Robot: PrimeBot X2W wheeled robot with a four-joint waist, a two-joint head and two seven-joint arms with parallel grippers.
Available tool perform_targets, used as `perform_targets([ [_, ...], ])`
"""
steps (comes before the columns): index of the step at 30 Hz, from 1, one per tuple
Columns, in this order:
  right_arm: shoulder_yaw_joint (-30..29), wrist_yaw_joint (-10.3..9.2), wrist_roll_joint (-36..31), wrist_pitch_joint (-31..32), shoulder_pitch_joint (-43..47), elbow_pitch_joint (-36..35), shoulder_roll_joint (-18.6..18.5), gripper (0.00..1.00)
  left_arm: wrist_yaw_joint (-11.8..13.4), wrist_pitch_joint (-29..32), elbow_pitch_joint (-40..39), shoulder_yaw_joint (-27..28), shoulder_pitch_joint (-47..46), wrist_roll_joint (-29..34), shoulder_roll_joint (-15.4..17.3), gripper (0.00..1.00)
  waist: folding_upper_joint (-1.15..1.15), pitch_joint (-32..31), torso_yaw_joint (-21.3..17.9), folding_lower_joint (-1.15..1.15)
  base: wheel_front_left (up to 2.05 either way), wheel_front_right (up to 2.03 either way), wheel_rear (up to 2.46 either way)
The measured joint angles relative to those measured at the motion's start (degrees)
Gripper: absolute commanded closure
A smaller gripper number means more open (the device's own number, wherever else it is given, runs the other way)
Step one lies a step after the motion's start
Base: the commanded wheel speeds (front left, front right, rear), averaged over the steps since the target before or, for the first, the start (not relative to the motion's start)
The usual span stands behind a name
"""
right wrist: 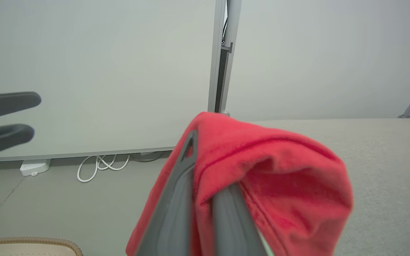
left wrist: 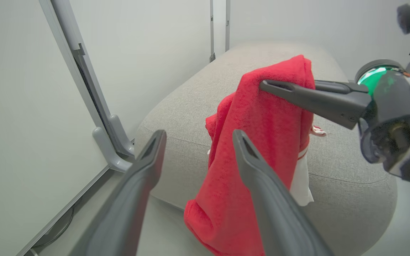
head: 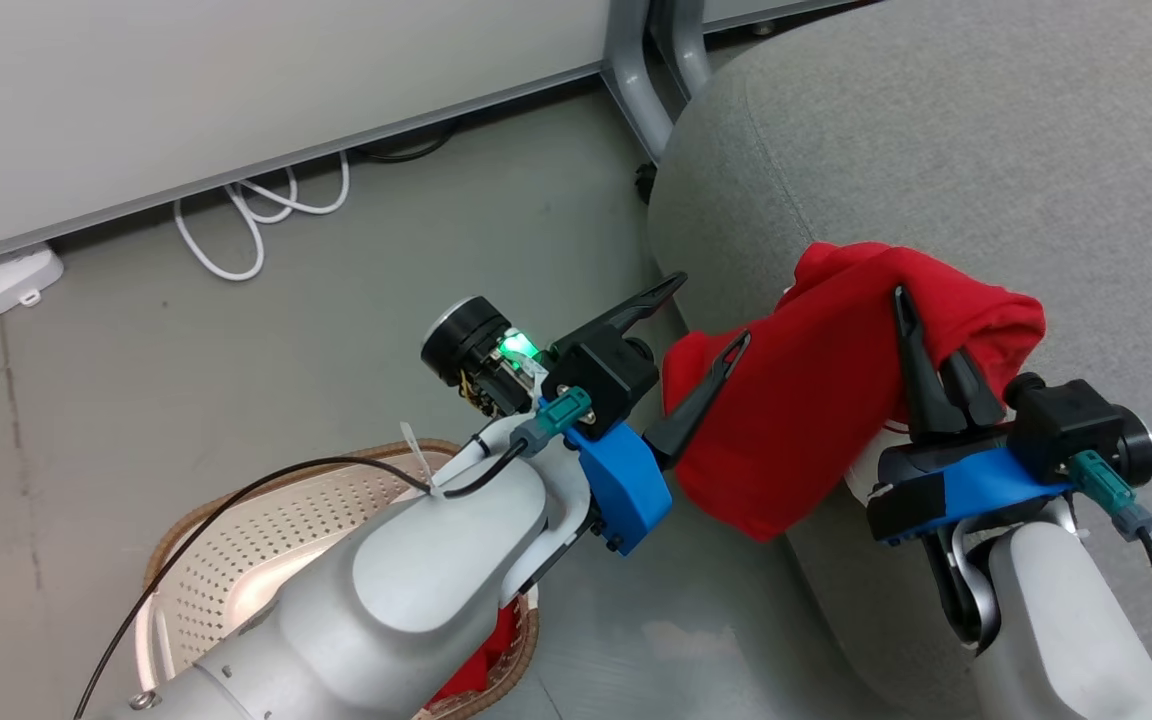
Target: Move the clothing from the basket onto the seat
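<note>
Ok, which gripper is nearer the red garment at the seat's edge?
Right. The right gripper is shut on the red garment at its upper fold, over the seat edge. The left gripper is open alongside its lower part, fingers spread, not closed on it.

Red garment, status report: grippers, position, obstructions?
Copy: right gripper shut on red garment, left gripper open beside it. Garment hangs at seat edge, unreleased. More red fabric in basket. Nothing blocking.

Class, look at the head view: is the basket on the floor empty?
No, a piece of red clothing lies inside the basket, against its near rim.
</note>
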Motion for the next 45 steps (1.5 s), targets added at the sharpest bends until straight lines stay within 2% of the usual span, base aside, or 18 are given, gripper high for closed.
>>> perform_targets([
  [13,-5.02,0.00,0.46,-0.01,4.97,-4.24,0.35,1.00,-0.96,0.79,-0.11,-2.72,-0.41,0.52,-1.32,0.00,0.00,2.77,-6.06,0.00,0.00,0.00,0.00],
  [22,-5.55,0.00,0.54,-0.01,5.35,-4.79,0.78,1.00,-1.09,0.74,0.47,-3.43,-0.72,0.51,-1.54,0.00,0.00,4.03,-6.55,0.00,0.00,0.00,0.00],
  [27,-6.17,0.00,0.51,0.00,2.64,-6.49,0.54,1.00,-0.54,0.42,0.22,-3.02,-1.66,0.51,-1.35,0.00,0.00,4.92,-6.08,0.00,0.00,0.00,0.00],
  [36,-11.61,0.01,1.51,0.01,-10.60,-10.72,-3.91,1.00,1.12,1.04,-1.92,-2.19,-5.13,1.79,0.91,0.00,0.00,10.31,-5.17,0.00,0.00,0.00,0.00],
  [45,-23.36,0.01,3.07,-0.01,-26.05,-12.57,-13.23,1.00,2.12,3.39,-5.88,-1.26,-12.23,4.19,4.12,0.00,0.00,19.78,-3.91,0.01,0.00,0.00,0.00],
])
